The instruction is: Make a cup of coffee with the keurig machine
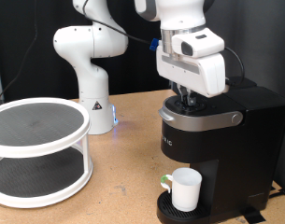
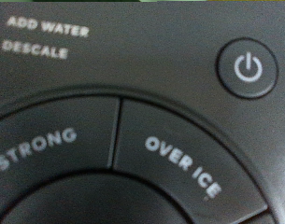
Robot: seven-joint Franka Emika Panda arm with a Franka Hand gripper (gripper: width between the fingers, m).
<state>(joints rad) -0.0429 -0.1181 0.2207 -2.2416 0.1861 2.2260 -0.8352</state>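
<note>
The black keurig machine (image 1: 217, 140) stands at the exterior view's right with its silver-grey lid handle (image 1: 203, 119) down. The white cup (image 1: 185, 189) sits upright on the round drip tray (image 1: 170, 211) under the spout. My gripper (image 1: 186, 96) hangs straight down over the machine's top, its dark fingertips right at the button panel. In the wrist view the panel fills the picture: the round power button (image 2: 246, 68), the STRONG button (image 2: 49, 149) and the OVER ICE button (image 2: 184, 168). No fingers show in the wrist view.
A white two-tier round rack (image 1: 39, 149) with dark mesh shelves stands at the exterior view's left. The base of my white robot arm rises behind it on the wooden table (image 1: 123, 177).
</note>
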